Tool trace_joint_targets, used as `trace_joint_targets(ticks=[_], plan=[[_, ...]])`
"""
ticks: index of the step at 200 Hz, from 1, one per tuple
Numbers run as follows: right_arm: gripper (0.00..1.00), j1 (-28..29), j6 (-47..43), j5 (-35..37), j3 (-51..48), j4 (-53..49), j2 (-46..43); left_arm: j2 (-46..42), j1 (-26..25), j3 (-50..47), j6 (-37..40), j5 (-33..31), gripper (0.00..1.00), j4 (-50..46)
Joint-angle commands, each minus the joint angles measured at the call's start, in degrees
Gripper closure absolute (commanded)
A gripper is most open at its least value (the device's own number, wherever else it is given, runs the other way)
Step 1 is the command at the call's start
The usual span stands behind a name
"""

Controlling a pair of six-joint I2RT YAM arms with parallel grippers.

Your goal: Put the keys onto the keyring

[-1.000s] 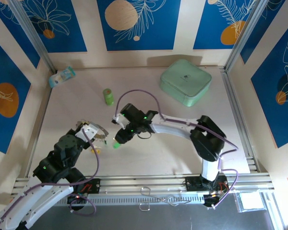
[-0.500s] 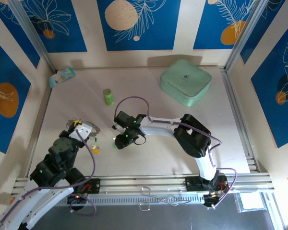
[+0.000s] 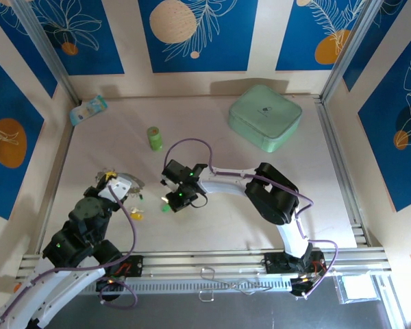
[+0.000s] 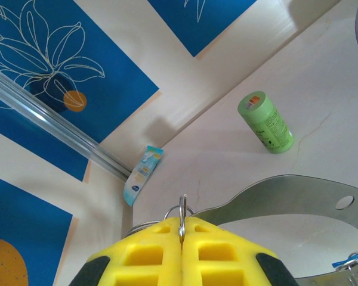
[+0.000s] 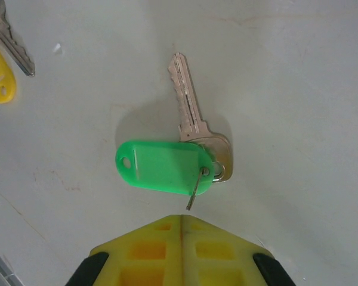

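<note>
The left end effector (image 3: 123,184) sits over the near-left part of the bench (image 3: 226,219), its yellow pads (image 4: 149,253) pressed together on the thin silver wire of the keyring (image 4: 182,213), which stands up out of the seam between them. Just beside it in the left wrist view curves a grey metal plate (image 4: 286,192) with a hole near one end. The right end effector (image 3: 170,200) is low over the middle of the bench with its pads (image 5: 215,253) closed flat against each other and nothing between them. The green key (image 5: 167,167) lies on the bench just ahead of them, its metal blade pointing away and a short wire from its tag ending just short of the pad tips. The yellow key (image 3: 137,215) lies on the bench between the two end effectors, apart from the green one. A purple cable (image 3: 198,142) arches above the right wrist. Further back and well apart stand a green bottle (image 3: 154,138), a mint-green box (image 3: 264,116) towards the far right, and a small packet (image 3: 88,110) in the far left corner.
</note>
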Motion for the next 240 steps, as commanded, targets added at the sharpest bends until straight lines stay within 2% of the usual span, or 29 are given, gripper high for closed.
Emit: trace_joint_targets(ticks=[1, 110, 176, 195, 219, 240], plan=[[0.98, -0.29, -0.32, 0.44, -1.19, -1.24, -2.66, -0.55, 0.48, 0.04, 0.48, -0.32, 1.00, 2.96], [1.00, -4.28, 0.56, 1.68, -19.91, -0.19, -17.63, 0.12, 0.48, 0.32, -0.62, 6.49, 1.00, 1.45], [1.00, -5.84, 1.10, 1.11, -22.86, 1.38, -19.65, 0.59, 0.48, 0.46, -1.11, 9.64, 1.00, 0.33], [0.91, -5.88, 1.36, 1.15, -22.87, 1.58, -20.00, 0.61, 0.50, 0.43, -1.19, 10.06, 1.00, -0.02], [0.72, -6.01, 2.05, 0.94, -23.21, 2.00, -21.08, 0.68, 0.48, 0.50, -1.28, 10.26, 1.00, -0.09], [0.64, -5.85, 2.68, 0.63, -23.55, 2.15, -22.32, 0.68, 0.48, 0.47, -1.23, 10.41, 1.00, -0.07]])
